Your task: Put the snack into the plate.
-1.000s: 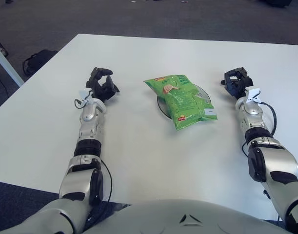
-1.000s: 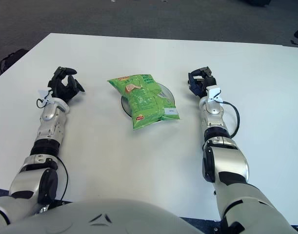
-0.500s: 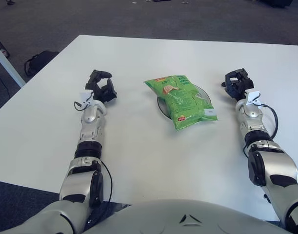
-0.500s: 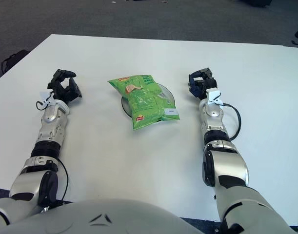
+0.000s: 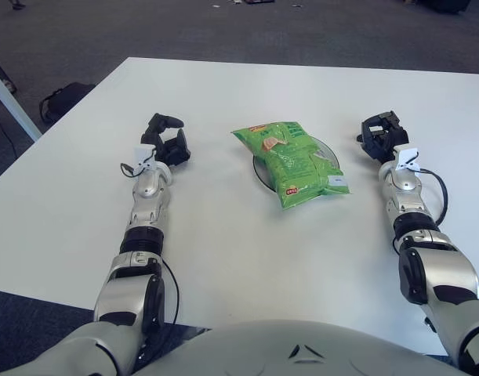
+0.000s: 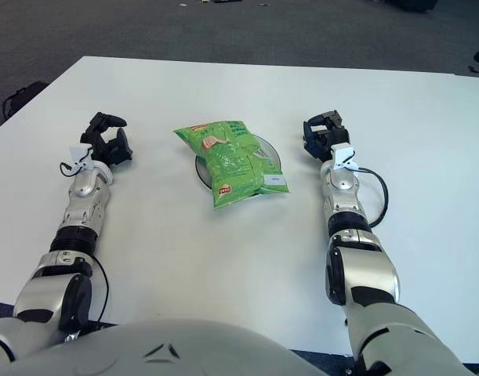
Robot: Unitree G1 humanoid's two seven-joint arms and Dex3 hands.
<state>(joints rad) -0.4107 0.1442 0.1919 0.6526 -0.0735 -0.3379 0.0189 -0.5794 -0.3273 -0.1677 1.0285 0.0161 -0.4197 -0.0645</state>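
A green snack bag [image 5: 291, 161] lies flat across a small dark round plate [image 5: 324, 152], covering most of it, near the middle of the white table [image 5: 239, 235]. My left hand [image 5: 165, 142] shows left of the bag, apart from it, its black fingers relaxed and holding nothing. My right hand [image 5: 380, 135] shows right of the bag, also apart from it, with fingers loosely curled and nothing in them.
The table's far edge and left edge border dark carpet. A black bag [image 5: 60, 98] lies on the floor off the left edge, beside a white table leg [image 5: 10, 98].
My left hand has shifted slightly down and right and its fingers have closed a little. The right hand, bag and plate stay put.
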